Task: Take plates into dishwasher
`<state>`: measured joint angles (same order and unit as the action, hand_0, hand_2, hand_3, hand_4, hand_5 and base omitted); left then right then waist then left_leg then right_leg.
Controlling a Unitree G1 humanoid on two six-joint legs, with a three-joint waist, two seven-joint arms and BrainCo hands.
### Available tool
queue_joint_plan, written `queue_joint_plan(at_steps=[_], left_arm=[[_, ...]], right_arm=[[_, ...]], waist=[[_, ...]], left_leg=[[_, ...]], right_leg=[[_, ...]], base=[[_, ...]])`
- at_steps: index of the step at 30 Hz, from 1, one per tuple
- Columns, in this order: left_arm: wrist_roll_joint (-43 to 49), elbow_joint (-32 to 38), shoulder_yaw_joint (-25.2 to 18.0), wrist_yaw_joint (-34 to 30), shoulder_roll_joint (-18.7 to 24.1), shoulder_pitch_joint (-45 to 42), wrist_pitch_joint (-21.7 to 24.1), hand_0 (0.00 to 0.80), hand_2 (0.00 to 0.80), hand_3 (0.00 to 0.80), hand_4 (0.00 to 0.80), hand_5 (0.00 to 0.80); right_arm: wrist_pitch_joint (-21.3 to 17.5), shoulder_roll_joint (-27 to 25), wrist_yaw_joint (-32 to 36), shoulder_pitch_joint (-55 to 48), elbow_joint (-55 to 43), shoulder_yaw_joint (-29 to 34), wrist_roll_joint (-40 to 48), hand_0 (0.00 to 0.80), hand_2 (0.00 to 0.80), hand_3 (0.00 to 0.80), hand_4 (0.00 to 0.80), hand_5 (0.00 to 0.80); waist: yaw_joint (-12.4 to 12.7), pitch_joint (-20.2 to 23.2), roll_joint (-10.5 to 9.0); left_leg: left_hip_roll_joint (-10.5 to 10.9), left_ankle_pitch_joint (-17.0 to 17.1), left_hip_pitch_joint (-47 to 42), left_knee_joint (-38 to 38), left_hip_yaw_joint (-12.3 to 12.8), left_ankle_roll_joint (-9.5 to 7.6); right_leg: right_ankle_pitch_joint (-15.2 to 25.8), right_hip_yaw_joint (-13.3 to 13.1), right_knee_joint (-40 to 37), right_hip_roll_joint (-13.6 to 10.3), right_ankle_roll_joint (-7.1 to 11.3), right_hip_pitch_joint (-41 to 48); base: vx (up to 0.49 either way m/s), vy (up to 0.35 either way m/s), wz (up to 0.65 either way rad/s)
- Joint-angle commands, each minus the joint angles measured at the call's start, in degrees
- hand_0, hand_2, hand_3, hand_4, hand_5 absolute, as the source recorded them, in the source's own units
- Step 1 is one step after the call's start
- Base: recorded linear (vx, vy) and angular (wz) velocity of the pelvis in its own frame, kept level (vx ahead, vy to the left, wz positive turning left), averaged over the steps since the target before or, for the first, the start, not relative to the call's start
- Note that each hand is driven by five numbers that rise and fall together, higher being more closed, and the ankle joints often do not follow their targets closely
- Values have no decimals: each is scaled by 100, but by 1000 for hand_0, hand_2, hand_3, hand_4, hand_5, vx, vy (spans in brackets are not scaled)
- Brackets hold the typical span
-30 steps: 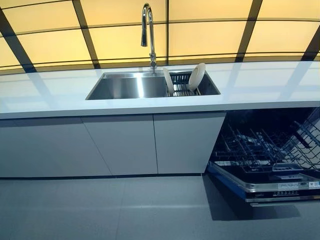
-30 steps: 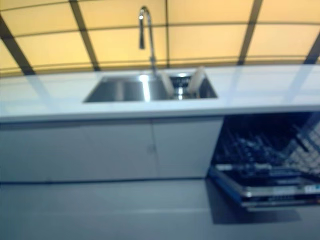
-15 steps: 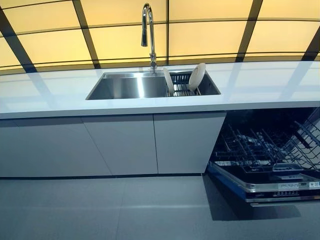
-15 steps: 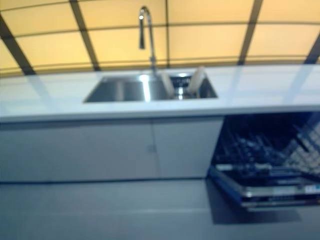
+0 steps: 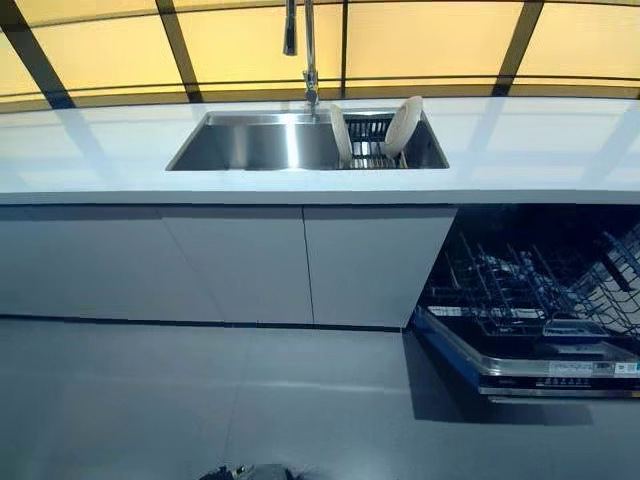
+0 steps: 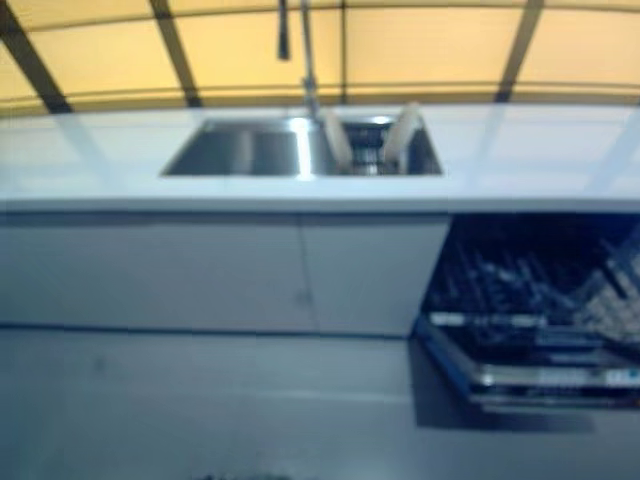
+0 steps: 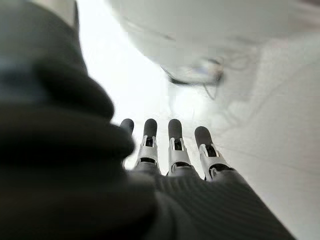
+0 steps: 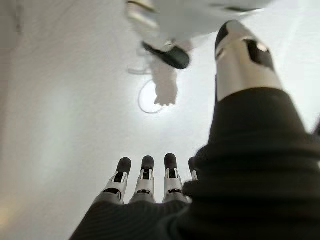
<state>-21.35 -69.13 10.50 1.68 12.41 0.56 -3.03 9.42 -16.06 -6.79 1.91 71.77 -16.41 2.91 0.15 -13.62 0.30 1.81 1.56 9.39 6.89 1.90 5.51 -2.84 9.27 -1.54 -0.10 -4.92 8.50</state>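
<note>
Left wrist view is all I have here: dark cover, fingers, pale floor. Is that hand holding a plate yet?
Observer: No. The left hand holds nothing; its fingers are straight. Both plates stand on edge in the rack in the sink.
Operator: And the other hand?
Observer: The right hand is empty too, fingers straight, with floor past it.
Operator: Is the dishwasher ready for loading?
Observer: Its door is down and the lower rack is pulled out, below the counter and to the right of the sink. I see no plates in it.
</note>
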Motion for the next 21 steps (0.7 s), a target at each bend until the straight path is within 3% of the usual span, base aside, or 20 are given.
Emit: queue_joint_plan(at_steps=[1,3,6,7,11,13,17,21], left_arm=[[-345,44,-105,182,-119,-142,48,0,0,0,0,0],[-428,18,-140,176,-139,-158,50,0,0,0,0,0],[-328,9,-153,213,-99,-171,55,0,0,0,0,0],[-312,-16,-133,247,-80,-182,98,0,0,0,0,0],[-209,92,-192,291,81,-99,192,0,0,0,0,0],[-106,107,-146,235,121,-19,159,0,0,0,0,0],[148,35,35,150,155,59,193,0,0,0,0,0],[253,75,57,153,188,68,65,0,0,0,0,0]], right_arm=[[39,-64,34,23,-48,-62,-17,0,0,0,0,0],[11,-97,73,-15,-10,-9,36,0,0,0,0,0],[-23,-63,71,43,18,27,39,0,0,0,0,0],[-57,-45,78,44,30,58,49,0,0,0,0,0],[-194,142,99,-43,-36,56,-484,0,0,0,0,0],[-157,148,68,-83,-45,41,-545,0,0,0,0,0],[11,133,-20,-75,18,25,-356,0,0,0,0,0],[162,83,66,-54,80,101,-385,0,0,0,0,0]], waist=[[88,-87,57],[89,-47,117],[156,66,119],[162,77,101],[209,278,-76],[222,351,-113],[240,461,-131],[252,536,-81]], left_leg=[[235,1219,124,-1097,-355,-202],[259,1195,132,-1050,-286,-197],[354,738,12,-793,-451,-456],[358,611,35,-601,-397,-496],[351,-135,-124,-87,-10,-704],[346,-223,-111,10,3,-742],[377,-367,183,362,-73,-806],[402,-637,326,694,-47,-920]], right_leg=[[-273,-149,489,502,160,116],[-465,-182,614,516,131,197],[-727,-303,918,348,192,303],[-833,-239,1018,273,189,378],[-1054,131,1209,-132,474,702],[-1025,228,1162,-212,490,746],[-927,112,952,-256,486,720],[-855,60,833,-385,605,739]], base=[[378,86,-5],[340,98,-22],[478,141,-21],[438,85,-31],[497,69,-31],[350,30,-28],[238,29,-4],[266,128,-11]])
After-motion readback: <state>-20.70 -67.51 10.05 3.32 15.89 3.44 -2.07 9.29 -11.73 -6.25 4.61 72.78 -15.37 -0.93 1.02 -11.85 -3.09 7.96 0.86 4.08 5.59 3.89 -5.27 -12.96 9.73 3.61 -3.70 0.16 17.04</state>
